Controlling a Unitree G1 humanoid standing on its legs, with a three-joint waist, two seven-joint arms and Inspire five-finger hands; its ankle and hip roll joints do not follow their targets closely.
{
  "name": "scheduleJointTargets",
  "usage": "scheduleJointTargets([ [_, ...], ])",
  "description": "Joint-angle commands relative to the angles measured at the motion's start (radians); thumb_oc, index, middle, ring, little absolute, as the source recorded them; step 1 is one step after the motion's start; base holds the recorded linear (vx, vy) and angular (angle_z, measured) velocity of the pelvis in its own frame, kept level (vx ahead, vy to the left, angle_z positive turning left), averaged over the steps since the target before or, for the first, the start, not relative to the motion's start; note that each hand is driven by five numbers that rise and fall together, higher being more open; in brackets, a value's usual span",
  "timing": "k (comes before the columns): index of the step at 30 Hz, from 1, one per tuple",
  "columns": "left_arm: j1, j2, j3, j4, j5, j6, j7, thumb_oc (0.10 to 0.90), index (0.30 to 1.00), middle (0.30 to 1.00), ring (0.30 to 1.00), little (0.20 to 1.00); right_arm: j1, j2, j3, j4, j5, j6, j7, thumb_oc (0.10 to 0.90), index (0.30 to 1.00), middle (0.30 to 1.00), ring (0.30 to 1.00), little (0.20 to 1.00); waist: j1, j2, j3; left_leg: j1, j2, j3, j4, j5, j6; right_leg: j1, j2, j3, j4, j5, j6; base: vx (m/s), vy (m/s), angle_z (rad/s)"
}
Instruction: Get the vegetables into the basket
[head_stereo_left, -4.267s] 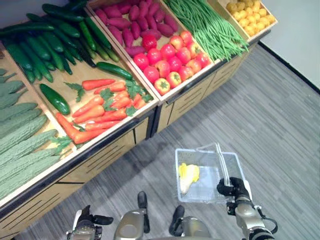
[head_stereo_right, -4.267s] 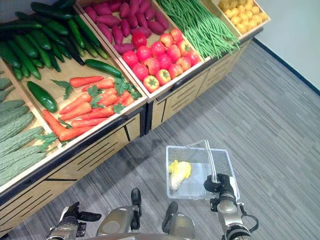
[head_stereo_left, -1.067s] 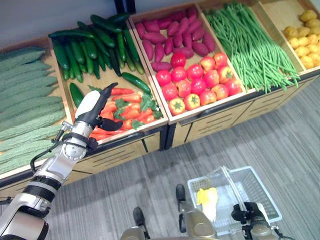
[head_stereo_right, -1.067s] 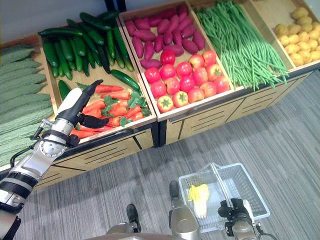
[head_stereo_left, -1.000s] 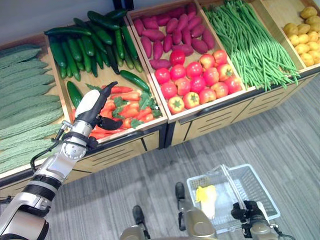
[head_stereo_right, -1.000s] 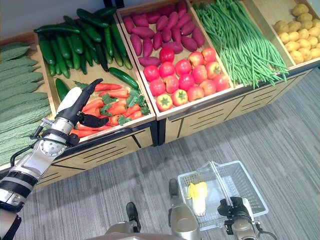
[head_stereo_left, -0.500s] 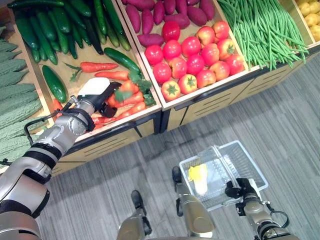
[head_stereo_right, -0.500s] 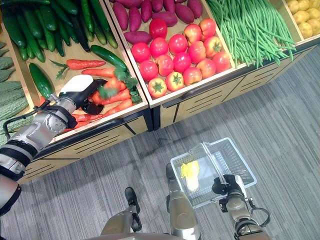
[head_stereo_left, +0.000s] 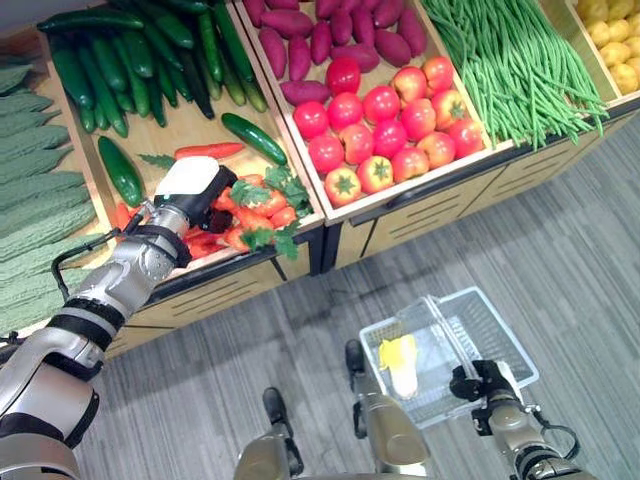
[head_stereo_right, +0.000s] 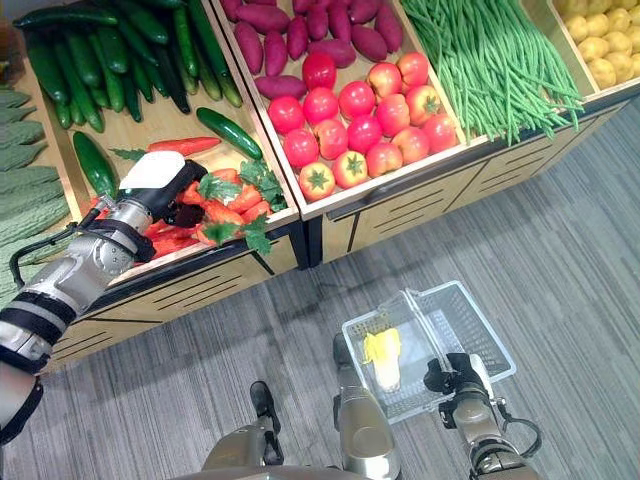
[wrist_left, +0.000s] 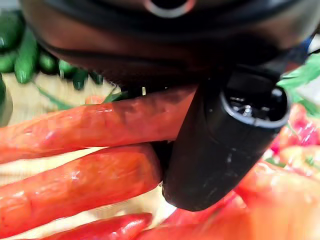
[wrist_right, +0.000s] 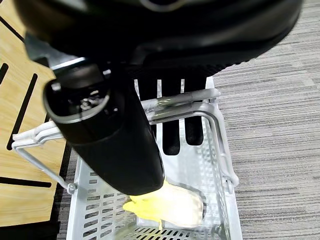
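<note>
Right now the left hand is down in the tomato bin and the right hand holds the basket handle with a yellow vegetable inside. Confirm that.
Not quite: the left hand is down among the carrots, not the tomatoes, as the left eye view shows. The rest stands: the right hand holds the basket by its handle, with a yellow vegetable inside.

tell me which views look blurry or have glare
Left wrist view: the left hand looms dark and soft-edged, the carrots past it carry wet-looking highlights, and the cucumbers behind are out of focus. Right wrist view: the right hand is dark and close, while the basket and floor stay sharp. Eye views: evenly lit, no strong glare.
</note>
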Motion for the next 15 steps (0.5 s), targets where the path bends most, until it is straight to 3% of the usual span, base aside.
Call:
scheduleJointTargets([
  [1, -0.061, 0.067, 0.111, -0.045, 0.025, -0.025, 0.133, 0.400, 0.300, 0.300, 0.300, 0.300, 0.031, -0.068, -0.002, -0.004, 0.017, -0.037, -0.054, 0.400, 0.300, 0.300, 0.300, 0.300, 0.003, -0.014, -0.092, -0.007, 0.061, -0.089, 0.002, -0.016, -0.038, 0.020, -0.114, 0.013, 0.036, -0.087, 0.162, -0.01, 0.013, 0.06],
  [15, 0.056, 0.183, 0.277, -0.252, 0.066, -0.068, 0.198, 0.400, 0.300, 0.300, 0.300, 0.300, 0.075, -0.052, -0.016, -0.004, 0.005, -0.043, -0.041, 0.400, 0.300, 0.300, 0.300, 0.300, 0.018, -0.018, -0.134, 0.016, 0.048, -0.106, 0.002, -0.029, -0.035, 0.060, -0.131, -0.005, 0.034, -0.093, 0.165, 0.00, 0.012, 0.06],
])
